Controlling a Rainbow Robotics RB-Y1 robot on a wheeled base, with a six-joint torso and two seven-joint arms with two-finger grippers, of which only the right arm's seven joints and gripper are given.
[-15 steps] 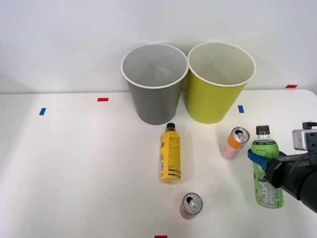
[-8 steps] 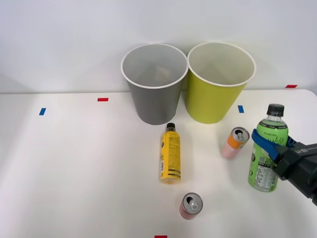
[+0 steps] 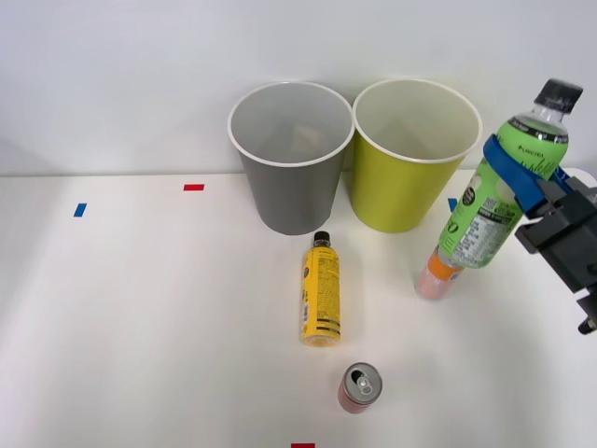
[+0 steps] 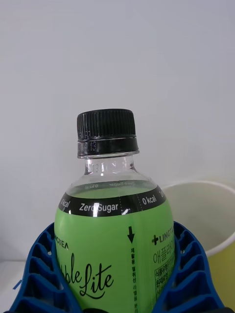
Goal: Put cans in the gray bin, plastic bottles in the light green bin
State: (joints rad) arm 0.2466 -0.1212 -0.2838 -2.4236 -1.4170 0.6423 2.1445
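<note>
My right gripper (image 3: 519, 174) is shut on the green plastic bottle (image 3: 501, 187), holding it tilted in the air just right of the light green bin (image 3: 410, 159). The wrist view has the black-capped bottle (image 4: 115, 234) between my blue ribbed fingers (image 4: 188, 274), with the bin's white rim (image 4: 205, 215) behind it. The gray bin (image 3: 291, 154) stands left of the light green one. A yellow plastic bottle (image 3: 321, 291) lies on the table in front of the bins. The orange-and-pink can (image 3: 433, 278) is partly hidden behind the lifted bottle. A reddish-pink can (image 3: 359, 386) stands near the front.
The white table (image 3: 140, 308) carries small red (image 3: 193, 188) and blue (image 3: 79, 210) tape marks. A white wall rises right behind the two bins.
My right gripper has lifted the green bottle off the table, up and slightly right, and tilted it. It now hangs beside the light green bin's rim. Nothing else moved.
</note>
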